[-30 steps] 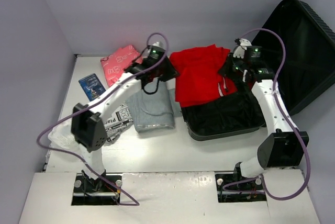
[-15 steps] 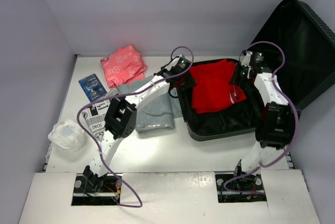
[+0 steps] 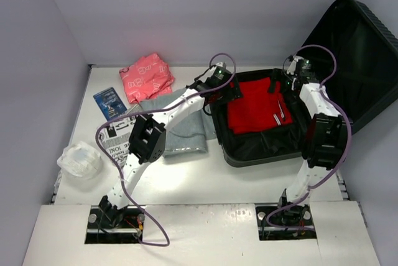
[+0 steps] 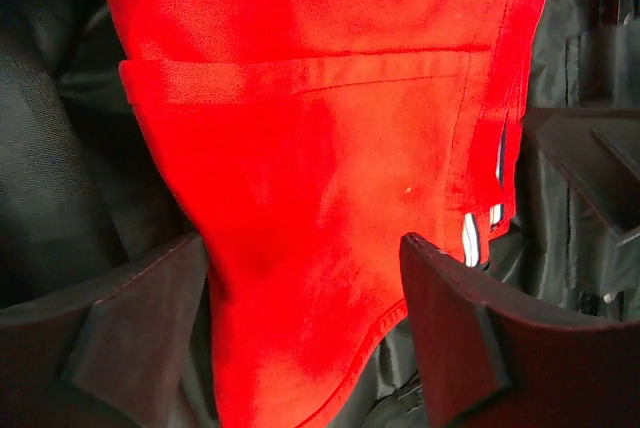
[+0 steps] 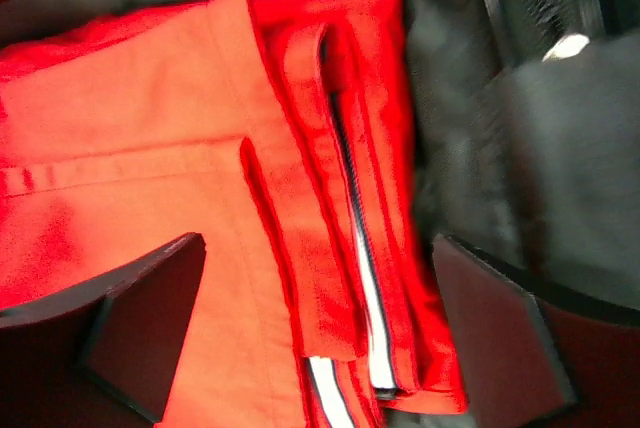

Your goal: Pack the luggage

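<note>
The luggage [image 3: 261, 154] lies open at the right of the table, its ribbed lid [image 3: 364, 55] propped up behind. A folded red garment [image 3: 255, 107] with white stripes rests flat on the black lining. My left gripper [image 3: 225, 93] hangs over the garment's left edge. My right gripper [image 3: 281, 86] is over its right edge. In the left wrist view the left gripper [image 4: 305, 293] stands open, the red garment [image 4: 330, 148] lying loose between its fingers [image 4: 450, 333]. The right gripper [image 5: 320, 318] is also open above the red garment [image 5: 150, 148], with black lining [image 5: 480, 98] beside it.
A grey folded garment [image 3: 183, 132] lies left of the suitcase. A pink package [image 3: 146, 76], a blue booklet [image 3: 110, 102], printed paper [image 3: 118, 138] and a clear plastic bag [image 3: 79, 159] sit further left. Walls close in behind and at both sides.
Both grippers carried the red garment to the right and down into the suitcase, then opened and let it go. It now lies flatter on the lining.
</note>
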Robot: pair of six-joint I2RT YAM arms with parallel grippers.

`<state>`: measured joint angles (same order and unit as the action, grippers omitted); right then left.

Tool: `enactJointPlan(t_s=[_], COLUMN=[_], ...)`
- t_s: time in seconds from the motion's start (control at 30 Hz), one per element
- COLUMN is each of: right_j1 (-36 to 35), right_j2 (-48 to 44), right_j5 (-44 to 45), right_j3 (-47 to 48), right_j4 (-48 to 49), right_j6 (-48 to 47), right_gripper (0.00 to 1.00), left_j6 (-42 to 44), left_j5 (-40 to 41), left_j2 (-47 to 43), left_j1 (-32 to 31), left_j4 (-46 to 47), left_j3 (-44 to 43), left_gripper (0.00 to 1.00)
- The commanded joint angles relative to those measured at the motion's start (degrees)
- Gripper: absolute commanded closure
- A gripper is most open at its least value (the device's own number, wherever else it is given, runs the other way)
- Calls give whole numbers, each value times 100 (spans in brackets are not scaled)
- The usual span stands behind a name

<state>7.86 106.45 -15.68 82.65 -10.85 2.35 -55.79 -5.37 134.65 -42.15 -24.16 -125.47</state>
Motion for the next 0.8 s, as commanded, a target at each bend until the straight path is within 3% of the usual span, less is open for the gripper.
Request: enactJointPlan(t_s=[0.0,0.17,0.27,0.5,0.77], right_j1=[-91,-328,-741,-1804,-3472], right_j2=[-704,-1565,-1979,-2726,-3017], right_j5=[302,425,592,162,276], right_j3=[330,243,164,-354,-1268], right_j4=[373,364,364,531,961], right_j6=[-77,20,116,951,1803], right_gripper=[0,0,0,0,0], left_j6=[481,1087,1386,1571,1713], left_j5=[88,484,861,625,554], left_j2=[-711,-1510,-2187,-4382,-5984], left_j1=[-13,49,277,1261,2184], left_j4=[-53,-782,-1221,-1441,-1934], left_j3=[-399,-373,91,2700,5353], left_gripper=[27,23,23,23,23])
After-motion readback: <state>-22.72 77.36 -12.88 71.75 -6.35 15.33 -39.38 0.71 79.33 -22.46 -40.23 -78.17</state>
